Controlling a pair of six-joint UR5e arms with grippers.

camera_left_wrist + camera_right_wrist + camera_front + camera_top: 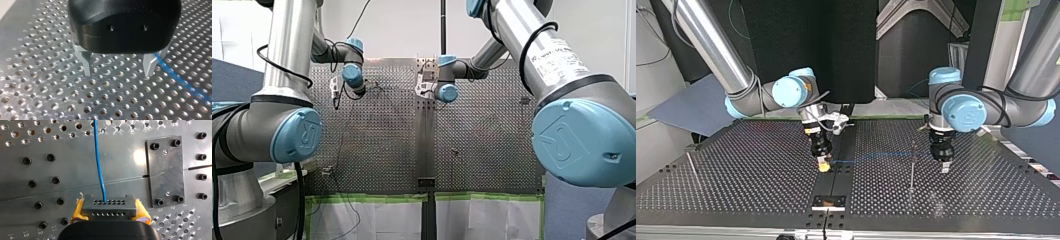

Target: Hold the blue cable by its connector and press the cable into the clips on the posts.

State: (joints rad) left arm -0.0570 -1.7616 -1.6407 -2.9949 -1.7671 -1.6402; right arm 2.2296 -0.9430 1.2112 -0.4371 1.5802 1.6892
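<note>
We are clamping the connector (109, 207) with our right gripper (823, 164). Its yellow pads (78, 211) are pressing on the two ends of the black, hole-studded block, and the gripper is hanging low over the perforated table (50, 87). The blue cable (98, 162) is leaving the connector's front face and running straight ahead of it, just above the table. A black plate (165, 170) bolted at its four corners is lying flat just beside the connector, apart from it.

In the top view we are seeing the cable stretching sideways from the connector towards a thin upright post (911, 167), which is standing well apart from the connector. The cable is crossing the post near its upper end. We cannot tell whether it is sitting in a clip there.

Beyond the post, farther again from the connector, our left gripper (118, 73) is pointing down close to the table. Its metal fingers (86, 62) are standing spread wide with nothing between them. The far stretch of the cable is passing just outside one finger and is not lying in the gap.
</note>
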